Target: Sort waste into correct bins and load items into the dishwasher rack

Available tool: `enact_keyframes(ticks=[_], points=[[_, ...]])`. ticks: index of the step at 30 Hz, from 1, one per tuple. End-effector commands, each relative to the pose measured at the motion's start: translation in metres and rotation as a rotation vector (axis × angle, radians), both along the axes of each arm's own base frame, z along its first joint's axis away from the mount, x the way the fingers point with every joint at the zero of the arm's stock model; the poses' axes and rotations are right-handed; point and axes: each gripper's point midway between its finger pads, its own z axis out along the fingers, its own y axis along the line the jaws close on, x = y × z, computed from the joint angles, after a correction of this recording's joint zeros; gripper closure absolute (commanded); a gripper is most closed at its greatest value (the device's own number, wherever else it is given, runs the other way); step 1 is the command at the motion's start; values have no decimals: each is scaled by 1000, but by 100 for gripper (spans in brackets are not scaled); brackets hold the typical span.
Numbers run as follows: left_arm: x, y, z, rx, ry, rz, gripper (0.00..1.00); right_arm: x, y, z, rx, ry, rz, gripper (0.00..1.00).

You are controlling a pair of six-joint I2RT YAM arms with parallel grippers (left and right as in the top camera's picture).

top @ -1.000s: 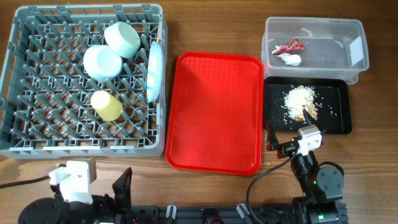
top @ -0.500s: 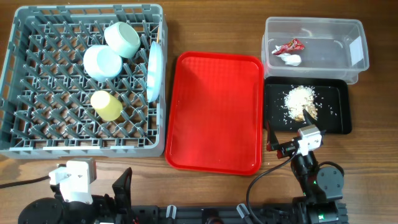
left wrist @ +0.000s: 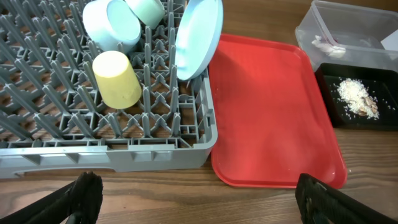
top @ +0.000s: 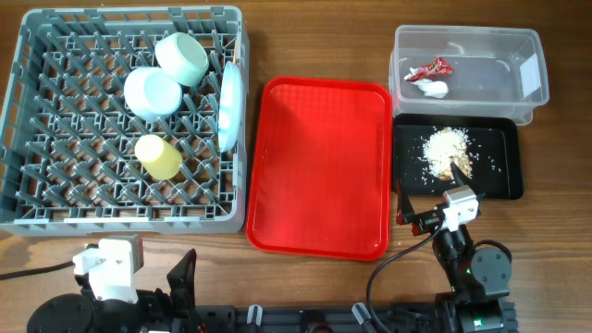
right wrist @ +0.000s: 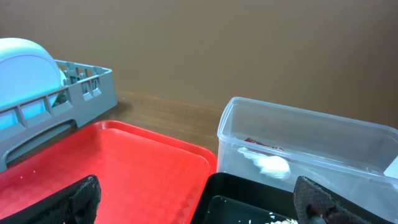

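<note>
The grey dishwasher rack (top: 120, 222) fills the left of the overhead view. It holds two mint bowls (top: 153, 92) (top: 181, 57), a yellow cup (top: 159, 156) and the pale-blue plate (top: 230, 106) standing on edge. A thin chopstick (top: 240, 51) lies along its right wall. The fork is not visible. The clear tub (top: 462, 33) holds the red wrapper (top: 430, 67) and the white tissue (top: 433, 88). The black tray (top: 504, 180) holds beige scraps (top: 449, 153). My left gripper (left wrist: 202, 199) is open and empty in front of the rack. My right gripper (right wrist: 202, 202) is open and empty at the black tray's near edge.
A large red tray (top: 319, 166) lies between the rack and the bins with nothing on it. Both arm bases sit at the table's near edge. Bare wooden table shows in front of the rack and the red tray.
</note>
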Motion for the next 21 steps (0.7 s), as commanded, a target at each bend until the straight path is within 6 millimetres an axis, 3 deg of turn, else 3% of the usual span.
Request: enact_keyframes(ticks=[1,8,21], points=[[-1,-2,-1,10,-6,-23,0,-1,5,1,-11,-8,26,0],[11,2,4,10,-81,16,0,-1,5,1,-11,-8,26,0],[75,2,-42,-8,-321,35,0,-1,5,1,-11,-8,26,0]])
